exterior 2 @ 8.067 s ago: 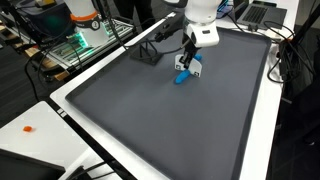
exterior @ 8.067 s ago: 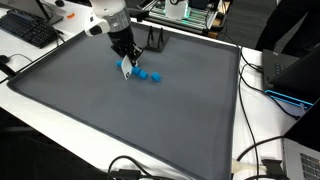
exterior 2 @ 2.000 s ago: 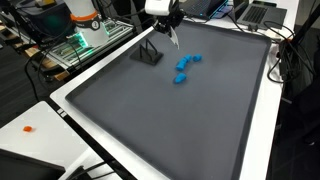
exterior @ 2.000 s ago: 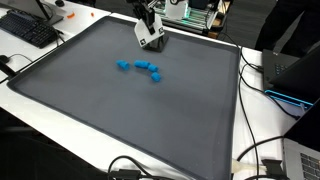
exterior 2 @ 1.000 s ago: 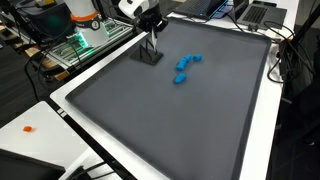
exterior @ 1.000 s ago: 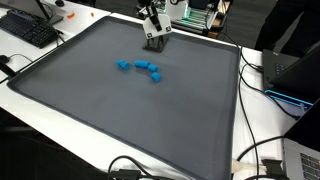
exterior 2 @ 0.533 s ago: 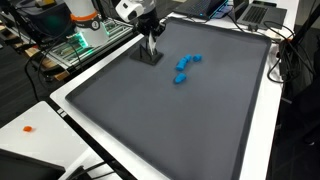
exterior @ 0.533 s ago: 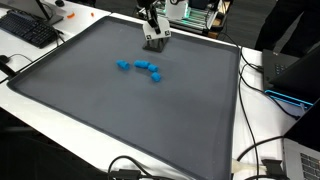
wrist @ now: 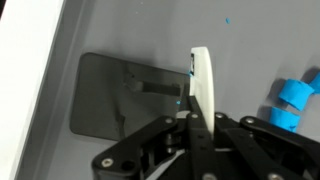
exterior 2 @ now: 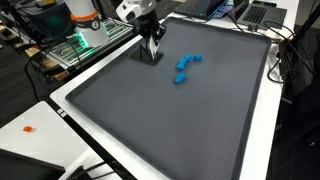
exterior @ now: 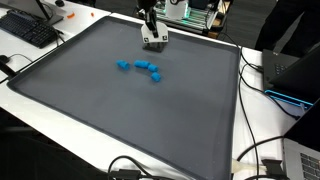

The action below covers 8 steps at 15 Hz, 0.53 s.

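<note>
A corner of the dark stand [wrist: 120, 95] is hidden behind the gripper [wrist: 195, 122] in the wrist view, and the blue blocks [wrist: 295, 95] are cut off at right. The arm reaches down at the far edge of the mat [exterior: 150, 120]. Its fingers are closed, pinching a thin white plate [wrist: 201, 85] upright over the stand.

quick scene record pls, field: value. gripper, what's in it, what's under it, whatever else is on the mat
gripper: gripper closed on a white flat piece, held on edge
under gripper: black stand with a flat base, near an edge of the mat; cannot tell whether they touch
surface: grey mat
other items: blue blocks clustered mid-mat, apart from the stand
off mat: keyboard on the white table
</note>
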Each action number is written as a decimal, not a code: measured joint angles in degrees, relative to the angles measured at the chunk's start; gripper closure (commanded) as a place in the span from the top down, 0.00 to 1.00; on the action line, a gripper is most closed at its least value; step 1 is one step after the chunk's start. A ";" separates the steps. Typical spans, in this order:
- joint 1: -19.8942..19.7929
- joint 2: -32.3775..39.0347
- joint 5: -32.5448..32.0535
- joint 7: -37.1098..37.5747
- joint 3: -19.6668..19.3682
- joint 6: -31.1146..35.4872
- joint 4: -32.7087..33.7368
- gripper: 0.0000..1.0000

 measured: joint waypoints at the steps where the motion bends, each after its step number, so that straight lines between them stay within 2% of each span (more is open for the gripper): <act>1: 0.13 0.11 0.01 0.63 0.10 0.65 -0.26 0.01; 8: 0.48 1.42 0.02 4.19 0.47 4.46 -1.21 0.01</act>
